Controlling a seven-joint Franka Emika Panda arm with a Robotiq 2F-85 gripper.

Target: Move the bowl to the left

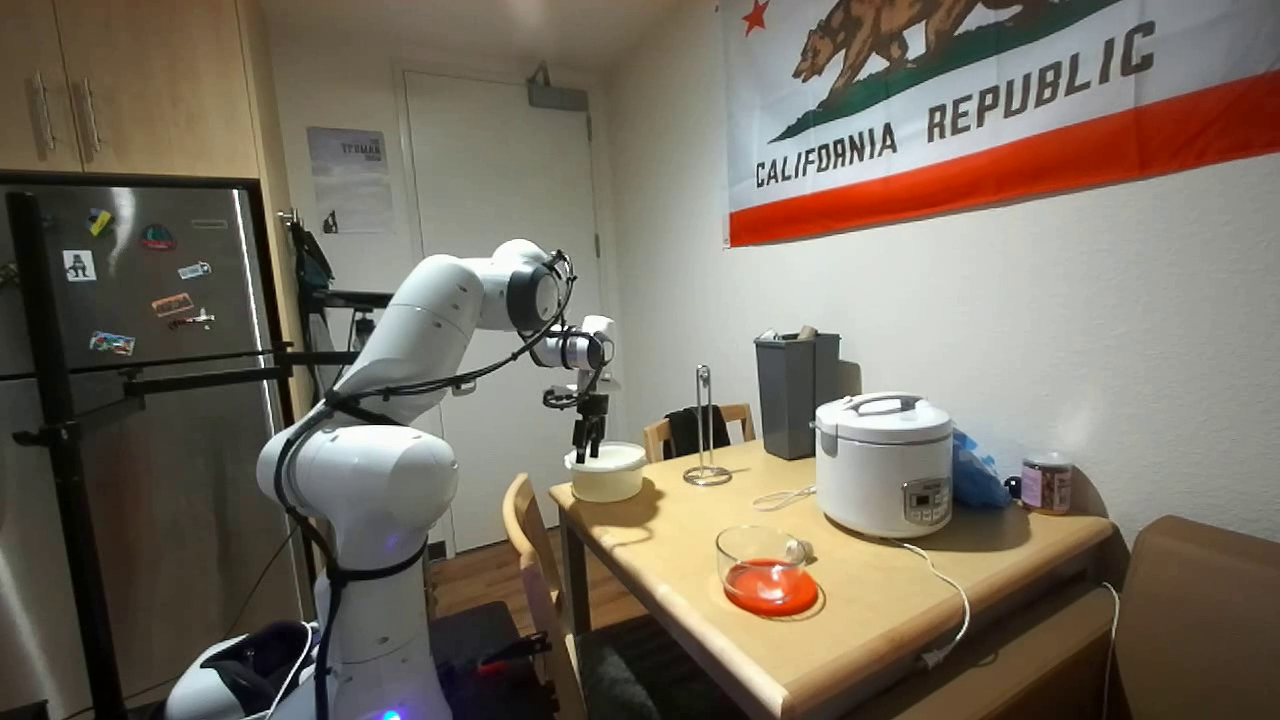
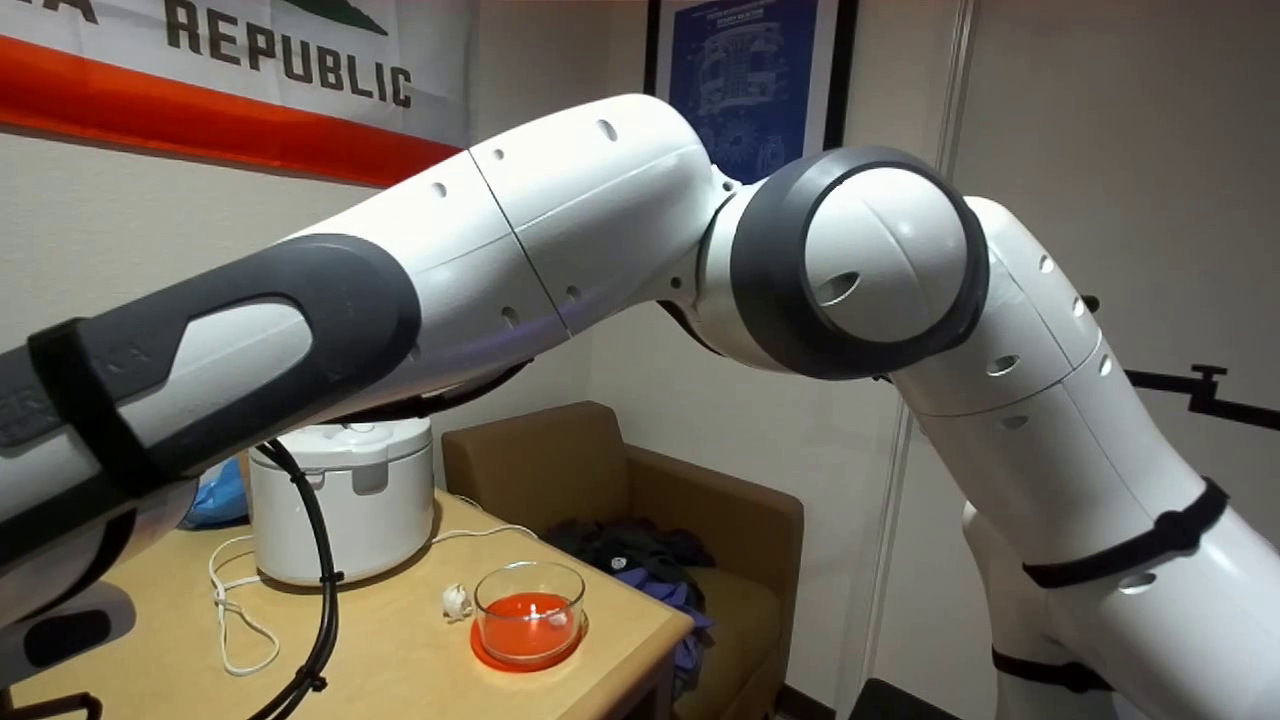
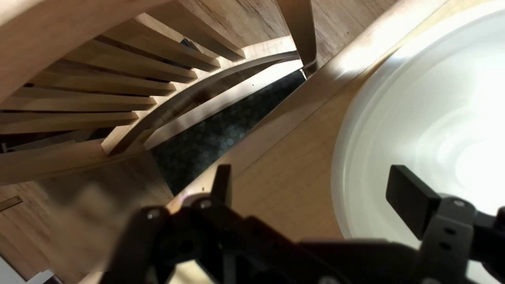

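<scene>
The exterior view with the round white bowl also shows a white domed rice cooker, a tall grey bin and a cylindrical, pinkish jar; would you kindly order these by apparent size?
Largest to smallest:
1. White domed rice cooker
2. Tall grey bin
3. Round white bowl
4. Cylindrical, pinkish jar

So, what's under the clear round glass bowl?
A flat, round orange-red dish, seen through the glass bowl and jutting past its base. The pale wooden tabletop beneath is hidden.

Arm [image 1: 425,315] bent; gripper [image 1: 588,455] downward; fingers [image 3: 412,201] wide apart
</scene>
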